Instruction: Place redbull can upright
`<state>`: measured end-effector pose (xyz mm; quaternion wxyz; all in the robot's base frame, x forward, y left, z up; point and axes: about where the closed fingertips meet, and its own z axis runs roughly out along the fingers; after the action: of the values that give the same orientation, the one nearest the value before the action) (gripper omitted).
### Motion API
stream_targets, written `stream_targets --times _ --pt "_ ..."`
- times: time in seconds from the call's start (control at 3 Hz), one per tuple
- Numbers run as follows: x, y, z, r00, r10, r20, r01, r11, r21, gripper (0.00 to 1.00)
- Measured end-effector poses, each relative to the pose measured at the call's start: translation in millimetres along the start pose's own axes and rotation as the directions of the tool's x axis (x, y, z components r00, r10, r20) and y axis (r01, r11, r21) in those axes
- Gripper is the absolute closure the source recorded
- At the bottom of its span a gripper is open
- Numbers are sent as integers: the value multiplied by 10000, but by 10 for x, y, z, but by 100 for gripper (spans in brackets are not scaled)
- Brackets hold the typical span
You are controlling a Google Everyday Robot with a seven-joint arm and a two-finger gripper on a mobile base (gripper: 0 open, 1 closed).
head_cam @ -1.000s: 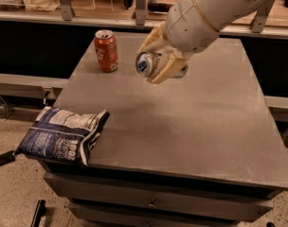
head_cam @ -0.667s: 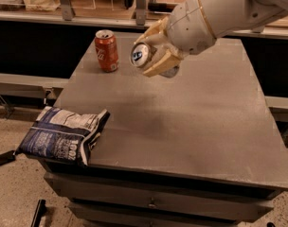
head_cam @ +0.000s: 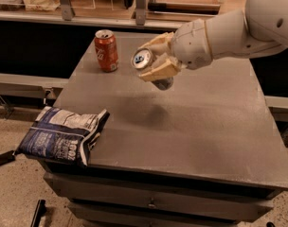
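Above the back half of the grey table (head_cam: 205, 122), in the one camera view, my gripper (head_cam: 145, 64) is clamped on the redbull can (head_cam: 142, 58), one cream finger over it and one under it. The can hangs clear of the surface, and its shadow (head_cam: 148, 112) falls on the tabletop below and well apart from it. It is tilted: the silver pull-tab top faces up and toward the camera, while the lower end pokes out beneath my lower finger, slanting down and to the right.

Compared with a second ago, my arm has swung so that it now reaches in nearly level from the right. The can has stayed over almost the same patch of table, rising a little and then dropping back. More of its lower body shows now, which I read as the wrist turning it toward vertical. It is not there yet. I judge the base must point straight down before I lower it, or it will tip on release.

The orange soda can (head_cam: 106, 50) stands upright near the back left corner, apart from my grip. The chip bag (head_cam: 63, 135) lies over the front left edge.
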<state>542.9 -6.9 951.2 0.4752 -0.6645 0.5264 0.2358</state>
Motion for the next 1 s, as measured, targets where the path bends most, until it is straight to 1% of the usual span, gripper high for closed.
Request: stream_targets --times 0.33,0.67,1.0 --pt "9 -1 7 9999 78 79 -78 10000 0 100" --pt "37 0 21 9942 673 845 -712 9965 445 100" --pt "4 -35 -25 9640 1336 2297 -1660 9778 1276 100"
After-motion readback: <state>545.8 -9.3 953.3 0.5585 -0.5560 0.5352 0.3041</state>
